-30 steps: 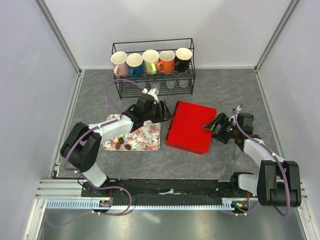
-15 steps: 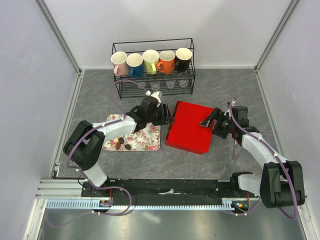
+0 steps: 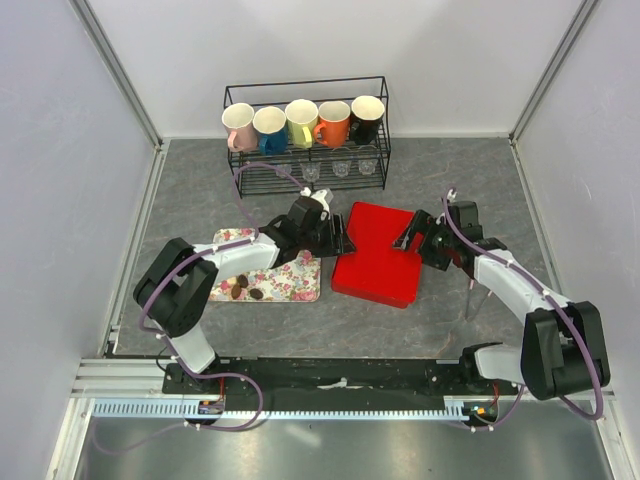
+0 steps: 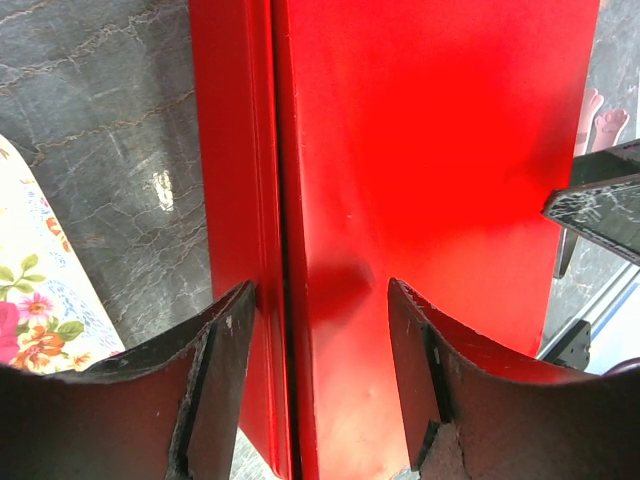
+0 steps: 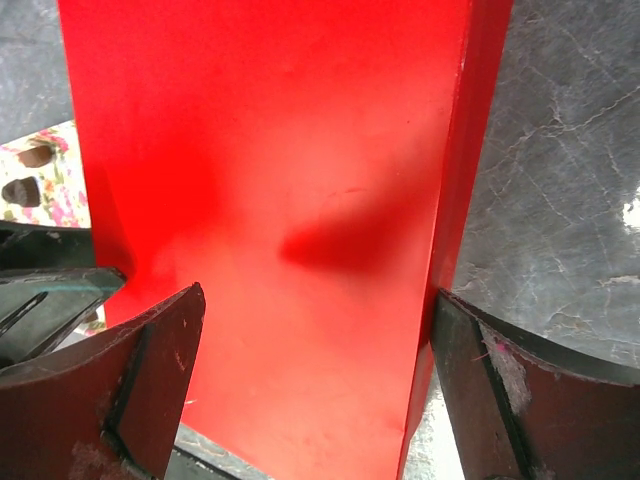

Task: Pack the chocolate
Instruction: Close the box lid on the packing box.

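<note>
Brown, light, probably crush-prone, lies as bite-sized chocolate [image 3: 246, 290] on the floral tray [image 3: 300, 272], wants a soft side pinch; left gripper [image 4: 320, 288] half-open, right gripper [image 5: 318, 293] wide, both at the red box [image 3: 380, 265].

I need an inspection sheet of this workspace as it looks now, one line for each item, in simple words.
Surface: grey marbled table.
Job's things: red box, lid closed, at centre; a few chocolates on the floral tray left of it.
Clutter: wire rack at the back with five mugs and small glasses.
Grippers: left gripper open over the box's left edge; right gripper open wide over its right edge.
Cables: purple cables along both arms.
Surroundings: white walls, metal frame.
</note>
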You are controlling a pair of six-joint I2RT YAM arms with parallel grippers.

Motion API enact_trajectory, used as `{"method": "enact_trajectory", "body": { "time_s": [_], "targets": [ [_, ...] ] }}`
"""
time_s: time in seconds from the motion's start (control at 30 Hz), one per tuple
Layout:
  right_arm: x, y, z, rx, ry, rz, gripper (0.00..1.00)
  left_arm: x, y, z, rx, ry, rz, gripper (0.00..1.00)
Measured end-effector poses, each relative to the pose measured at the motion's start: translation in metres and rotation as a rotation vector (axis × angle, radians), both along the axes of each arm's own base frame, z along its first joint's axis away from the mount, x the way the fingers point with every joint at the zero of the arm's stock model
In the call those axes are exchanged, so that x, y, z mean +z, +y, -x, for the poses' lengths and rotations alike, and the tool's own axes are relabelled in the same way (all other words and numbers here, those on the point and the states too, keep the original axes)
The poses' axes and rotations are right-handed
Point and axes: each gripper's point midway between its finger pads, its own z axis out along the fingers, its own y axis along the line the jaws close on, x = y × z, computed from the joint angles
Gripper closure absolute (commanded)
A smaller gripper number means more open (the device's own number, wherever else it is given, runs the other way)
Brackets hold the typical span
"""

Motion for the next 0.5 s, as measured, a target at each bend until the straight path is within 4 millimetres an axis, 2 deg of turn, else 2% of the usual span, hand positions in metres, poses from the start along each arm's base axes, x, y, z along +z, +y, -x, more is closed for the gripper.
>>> {"method": "enact_trajectory", "body": {
  "time_s": [0.33, 0.5],
  "targets": [
    [-0.003, 0.001, -0.008, -0.007, 0.019, 0.084, 0.02, 0.0, -0.003, 0.003, 0.014, 0.02, 0.043, 0.41],
    [-0.002, -0.004, -0.009, -0.019, 0.031, 0.125, 0.02, 0.0, -0.006, 0.012, 0.014, 0.041, 0.084, 0.43]
  ]
}}
